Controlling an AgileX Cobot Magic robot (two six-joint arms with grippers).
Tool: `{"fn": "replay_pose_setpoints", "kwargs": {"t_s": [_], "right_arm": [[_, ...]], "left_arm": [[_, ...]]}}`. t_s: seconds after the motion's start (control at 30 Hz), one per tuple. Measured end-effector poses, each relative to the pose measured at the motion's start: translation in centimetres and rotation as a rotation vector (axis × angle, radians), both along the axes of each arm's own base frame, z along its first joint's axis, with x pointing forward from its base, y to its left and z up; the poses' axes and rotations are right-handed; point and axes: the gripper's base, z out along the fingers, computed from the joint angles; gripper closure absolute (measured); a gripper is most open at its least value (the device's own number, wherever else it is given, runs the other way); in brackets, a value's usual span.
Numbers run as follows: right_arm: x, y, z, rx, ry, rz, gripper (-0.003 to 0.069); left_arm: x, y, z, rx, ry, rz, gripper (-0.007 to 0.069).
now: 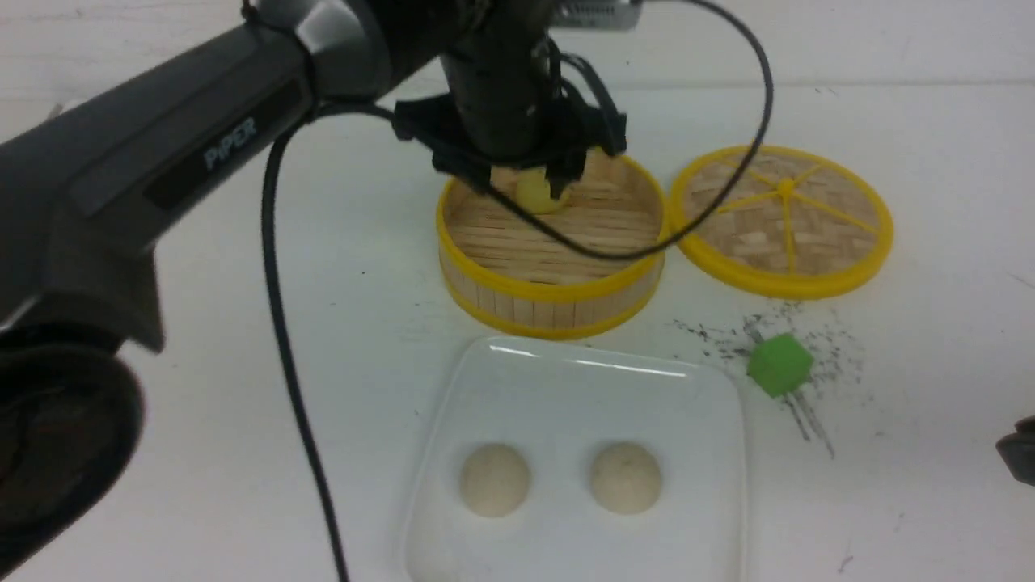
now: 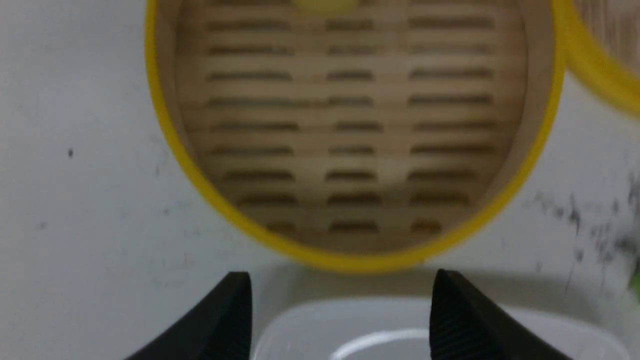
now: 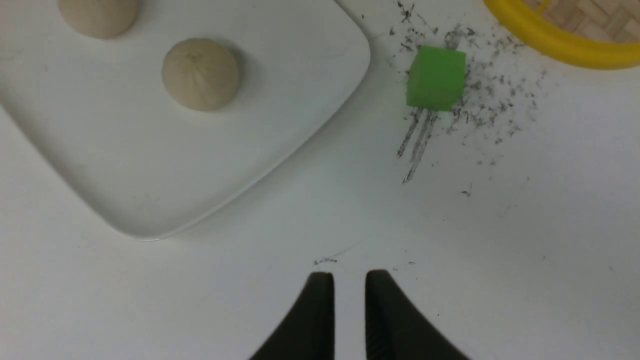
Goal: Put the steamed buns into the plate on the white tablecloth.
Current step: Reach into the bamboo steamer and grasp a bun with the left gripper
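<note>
Black left gripper: spread wide, nothing between its ribbed fingers; held high, fingertips framing the far edge of the plate in the left wrist view.
Black right gripper: parted by a narrow slit, holding nothing; above bare cloth to the right of the plate.
Pale yellow round steamed bun: alone in the far part of the steamer, not gripped.
Two beige-grey domed steamed buns: on the near half of the plate, side by side and apart, second one to the right.
Glossy white square plate with rounded corners: flat on the cloth, just near of the steamer.
Plain white tablecloth: under everything.
Round bamboo steamer with yellow rim: uncovered, far of the plate.
Flat woven lid with yellow spokes: lying just right of the steamer; contact between the rims unclear.
Small green cube: right of the plate's far corner, among dark specks and scratch marks.
Front view only: long dark left arm, looping black cable, yellow bun partly hidden by the left gripper.
Left wrist view only: slotted slat floor of the steamer; yellow bun cropped to a sliver.
Right wrist view only: pleats on a beige bun's top; parallel scratches running from the cube.
Writing: "PiPER" in pale letters on the left arm.
</note>
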Motion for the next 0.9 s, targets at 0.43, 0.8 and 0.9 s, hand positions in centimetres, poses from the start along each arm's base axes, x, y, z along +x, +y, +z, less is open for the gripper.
{"fn": "replay_pose_setpoints", "kwargs": {"t_s": [0.43,0.8,0.9], "right_arm": [[0.0,0.0,0.0,0.006,0.002,0.001,0.0528],[-0.1,0.1,0.0,0.016,0.007,0.002,0.0518],[-0.1,0.2,0.0,0.021,0.010,0.003,0.0516]], "left_arm": [[10.1,0.3,-9.0,-0.159,0.043,0.071,0.0198],[11.0,-0.3,-12.4,-0.139,0.051,0.062,0.0199],[11.0,-0.3,-12.4,-0.138,0.051,0.062,0.0199]]}}
